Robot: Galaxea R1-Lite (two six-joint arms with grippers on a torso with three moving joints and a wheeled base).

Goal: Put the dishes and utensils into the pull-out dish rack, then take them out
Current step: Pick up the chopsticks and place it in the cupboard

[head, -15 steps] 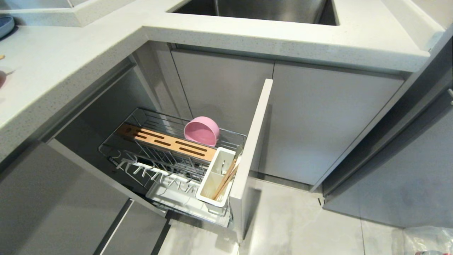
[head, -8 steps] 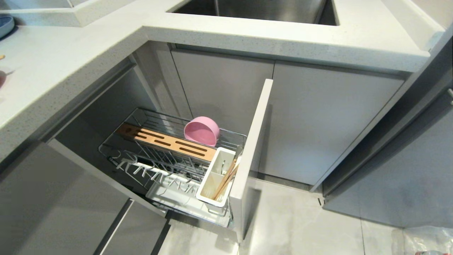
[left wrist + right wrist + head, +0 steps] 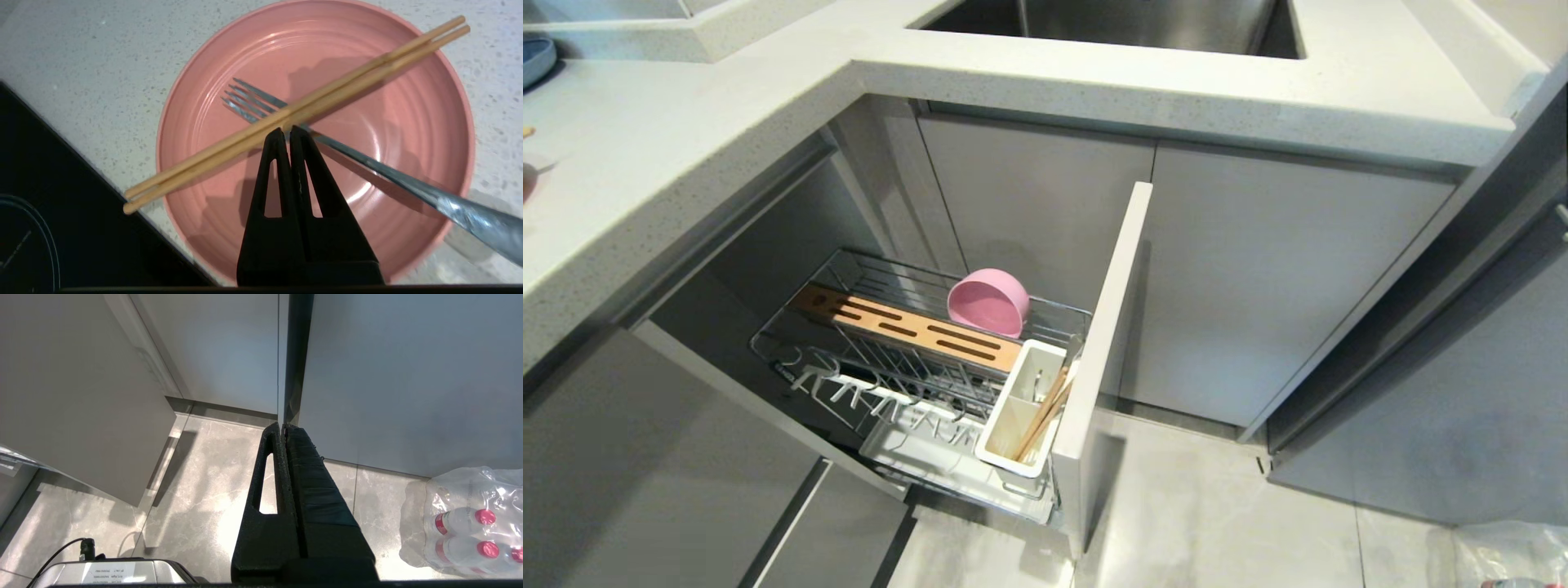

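In the head view the pull-out dish rack (image 3: pixel 849 263) stands drawn out under the counter. A pink bowl (image 3: pixel 988 302) rests on its side in the wire basket, and wooden chopsticks (image 3: pixel 1045 412) stick up in the white caddy (image 3: pixel 1001 425). Neither arm shows there. The left wrist view looks down on a pink plate (image 3: pixel 408 122) lying on the speckled counter. A second pair of chopsticks (image 3: pixel 347 83) lies across it, over a silver fork (image 3: pixel 367 162). My left gripper (image 3: pixel 288 130) hovers shut, its tips by where they cross. My right gripper (image 3: pixel 283 425) is shut, parked above the floor.
The rack's narrow front panel (image 3: pixel 1107 343) juts out over the tiled floor. A steel sink (image 3: pixel 1135 20) sits in the counter (image 3: pixel 686 139) above. A black cooktop (image 3: pixel 61 204) borders the plate. A wrapped pack of bottles (image 3: pixel 470 522) lies on the floor near the right arm.
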